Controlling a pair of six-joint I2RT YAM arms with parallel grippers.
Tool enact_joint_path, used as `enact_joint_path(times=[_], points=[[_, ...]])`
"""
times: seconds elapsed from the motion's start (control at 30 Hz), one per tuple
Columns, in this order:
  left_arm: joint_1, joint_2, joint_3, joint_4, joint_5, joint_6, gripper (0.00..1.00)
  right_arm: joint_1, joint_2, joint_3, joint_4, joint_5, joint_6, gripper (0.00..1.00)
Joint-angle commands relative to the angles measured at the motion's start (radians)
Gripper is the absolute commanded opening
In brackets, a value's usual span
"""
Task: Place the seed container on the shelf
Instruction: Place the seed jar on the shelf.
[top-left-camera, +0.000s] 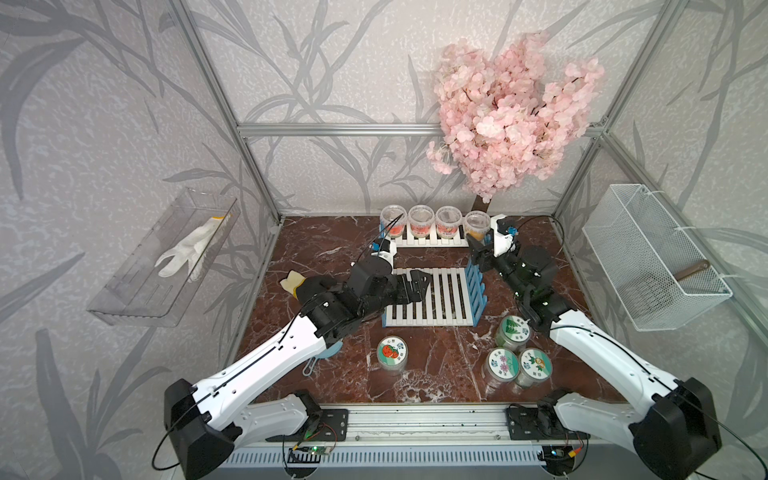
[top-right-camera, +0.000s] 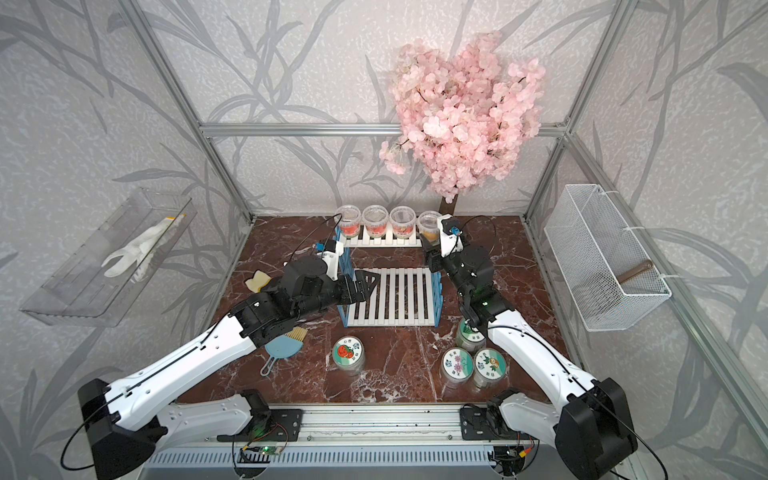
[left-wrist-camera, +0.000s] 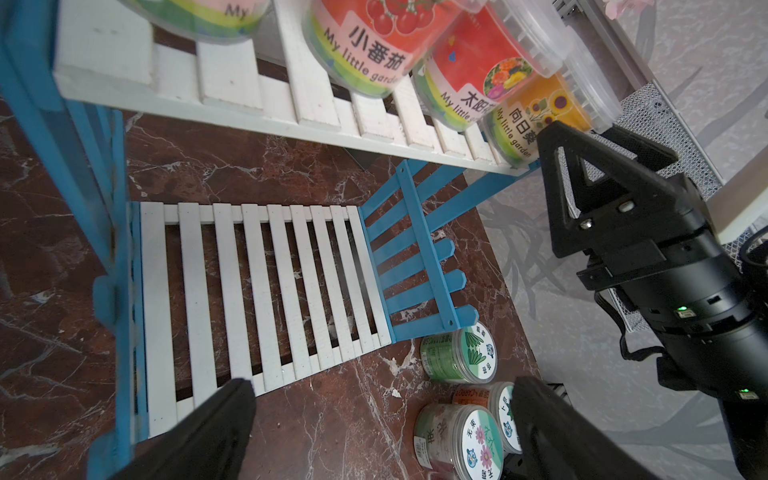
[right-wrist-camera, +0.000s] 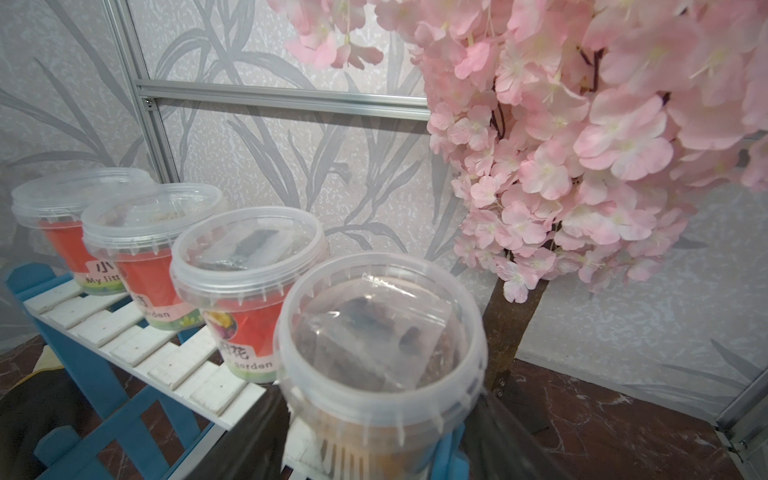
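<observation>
The shelf (top-left-camera: 440, 299) (top-right-camera: 399, 299) is a blue-framed rack with white slatted boards at the back middle of the table. The seed container (top-left-camera: 477, 224) (top-right-camera: 429, 222) (right-wrist-camera: 380, 332), a clear lidded tub with an orange label, stands at the right end of the upper board (right-wrist-camera: 124, 332). Beside it are three similar red-labelled tubs (top-left-camera: 420, 220). My right gripper (top-left-camera: 478, 241) (right-wrist-camera: 382, 399) is shut on the seed container, a finger on each side below the lid. Over the left part of the lower board (left-wrist-camera: 266, 282), my left gripper (top-left-camera: 417, 286) (left-wrist-camera: 384, 386) stands open and holds nothing.
Several round lidded jars (top-left-camera: 392, 353) (top-left-camera: 514, 330) (top-left-camera: 502, 363) stand in front of the shelf. A pink blossom tree (top-left-camera: 511, 116) rises behind the shelf's right end. A wire basket (top-left-camera: 652, 257) hangs on the right wall, a clear tray (top-left-camera: 166, 257) with a glove on the left wall. A blue brush (top-right-camera: 282, 347) lies under the left arm.
</observation>
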Motion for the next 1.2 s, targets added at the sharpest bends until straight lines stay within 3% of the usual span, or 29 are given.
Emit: enact_joint_path(times=[0.0, 1.17], points=[[0.003, 0.008, 0.005, -0.001, 0.010, 0.009, 1.00, -0.010, -0.008, 0.028, 0.013, -0.003, -0.005, 0.67], [0.004, 0.002, 0.002, -0.010, 0.009, 0.006, 1.00, -0.024, 0.039, 0.058, 0.015, 0.004, 0.000, 0.62]])
